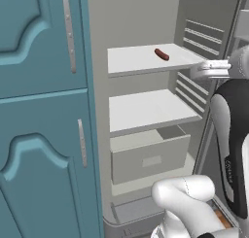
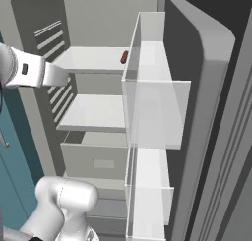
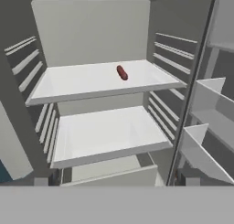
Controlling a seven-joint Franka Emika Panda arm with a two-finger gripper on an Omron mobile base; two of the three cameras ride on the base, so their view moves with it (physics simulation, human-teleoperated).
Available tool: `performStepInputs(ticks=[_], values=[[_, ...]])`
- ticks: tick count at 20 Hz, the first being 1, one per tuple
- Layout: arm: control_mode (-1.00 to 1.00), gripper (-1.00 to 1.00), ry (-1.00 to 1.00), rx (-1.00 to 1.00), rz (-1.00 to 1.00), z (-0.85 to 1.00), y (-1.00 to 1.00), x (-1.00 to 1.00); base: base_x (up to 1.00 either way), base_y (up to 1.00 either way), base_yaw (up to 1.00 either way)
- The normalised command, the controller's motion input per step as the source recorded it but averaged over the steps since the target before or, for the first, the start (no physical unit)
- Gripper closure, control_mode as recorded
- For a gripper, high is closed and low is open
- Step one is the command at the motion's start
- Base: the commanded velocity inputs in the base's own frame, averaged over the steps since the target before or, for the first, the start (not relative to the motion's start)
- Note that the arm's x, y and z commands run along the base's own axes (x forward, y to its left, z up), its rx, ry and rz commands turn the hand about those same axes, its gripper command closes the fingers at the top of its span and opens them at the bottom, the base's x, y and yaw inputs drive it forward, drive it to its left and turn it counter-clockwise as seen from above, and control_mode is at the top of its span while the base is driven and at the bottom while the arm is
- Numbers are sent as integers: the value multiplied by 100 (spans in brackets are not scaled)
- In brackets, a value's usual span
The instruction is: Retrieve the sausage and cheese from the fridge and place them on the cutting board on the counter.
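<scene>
The fridge (image 1: 141, 18) stands open, with white shelves inside. The sausage (image 1: 162, 54), a short dark red rod, lies on the upper shelf (image 1: 136, 61) toward its right rear; it also appears as the sausage (image 3: 122, 72) in the hand view and as the sausage (image 2: 124, 57) in the right base view, partly behind the door bins. My gripper (image 1: 198, 71) hovers open at the upper shelf's right front corner, short of the sausage, with nothing between its fingers. The gripper (image 2: 58, 76) points into the fridge. The cheese, cutting board and counter are out of view.
Tall teal cabinets (image 1: 44, 110) flank the fridge on the left. A bare lower shelf (image 1: 151, 110) and a partly pulled-out drawer (image 1: 151, 157) sit below. The open door (image 2: 206, 87) with clear bins (image 2: 152, 102) stands on the right.
</scene>
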Motion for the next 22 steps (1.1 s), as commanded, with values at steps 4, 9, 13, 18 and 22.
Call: performStepInputs(ticks=[4, 9, 13, 18, 22], values=[[-100, -100, -5, 0, 0, -3, -6, 65, 0, 0, 0], [-100, -100, -5, 0, 0, -26, -13, 59, 0, 0, 0], [-100, -100, 0, 9, 0, -1, -32, 66, 0, 0, 0], [-100, -100, 7, 5, 0, 2, -20, 85, 0, 0, 0], [-100, -100, 5, 0, 0, 0, -6, 100, 0, 0, 0]])
